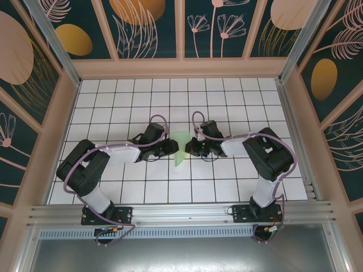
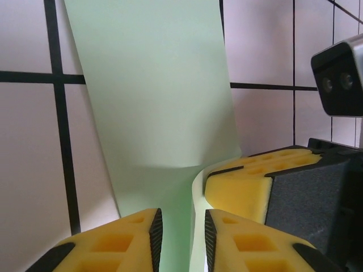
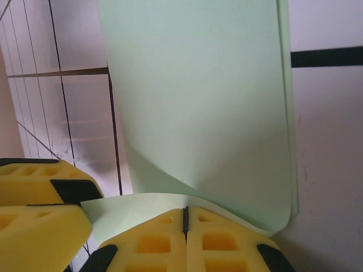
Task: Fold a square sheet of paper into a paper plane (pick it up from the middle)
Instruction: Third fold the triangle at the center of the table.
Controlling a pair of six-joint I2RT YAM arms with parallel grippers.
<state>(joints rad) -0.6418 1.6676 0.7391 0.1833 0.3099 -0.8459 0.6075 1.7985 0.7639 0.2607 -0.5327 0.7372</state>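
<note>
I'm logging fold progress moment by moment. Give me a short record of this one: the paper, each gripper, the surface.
paper: pale green sheet of paper, bowed, between the two grippers near the table's middle
left gripper: jaws slightly apart, the sheet running through the gap
right gripper: shut on the sheet's curled edge
surface: white gridded table
plane: no dart shape yet

Floor: white tiles (image 1: pixel 170 96) with a black grid, evenly lit.
Walls: dark teal panels (image 1: pixel 153 34) with pale flower drawings and orange and peach ovals.
Frame: light wood strips (image 1: pixel 181 67) around the panels; metal posts (image 1: pixel 54 41) in the far corners.
Near edge: aluminium rails (image 1: pixel 181 212); below them, a grey plate (image 1: pixel 181 252).
</note>
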